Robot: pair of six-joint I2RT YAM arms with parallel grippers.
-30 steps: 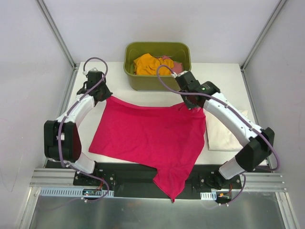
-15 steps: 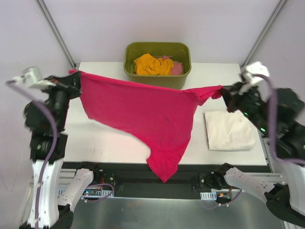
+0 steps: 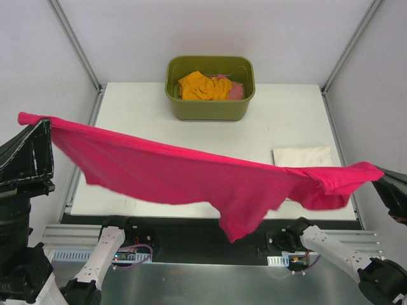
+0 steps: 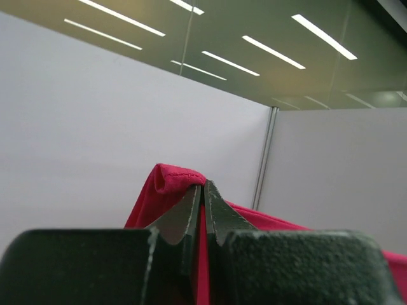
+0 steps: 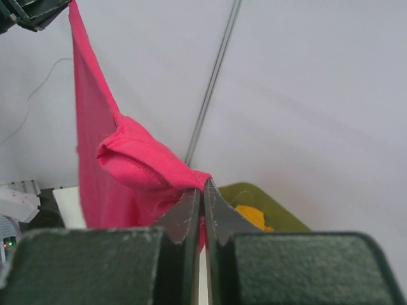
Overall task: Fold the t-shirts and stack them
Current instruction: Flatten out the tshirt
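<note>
Two thin pinches carry everything. At the left edge of the top view my left gripper (image 4: pixel 203 189) is clamped on a stitched edge of the crimson-pink t-shirt (image 3: pixel 191 178), which spans mid-frame above the table (image 3: pixel 140 121) to my right gripper (image 5: pixel 202 189), clamped on a bunched fold at the right edge. I judge either bite could slip under tension, dropping the cloth crumpled. It is soft matte knit, sagging to a point at lower centre. The olive tub (image 3: pixel 210 109) is rounded, and the cream-white t-shirt (image 3: pixel 304 156) is a flat folded rectangle.
</note>
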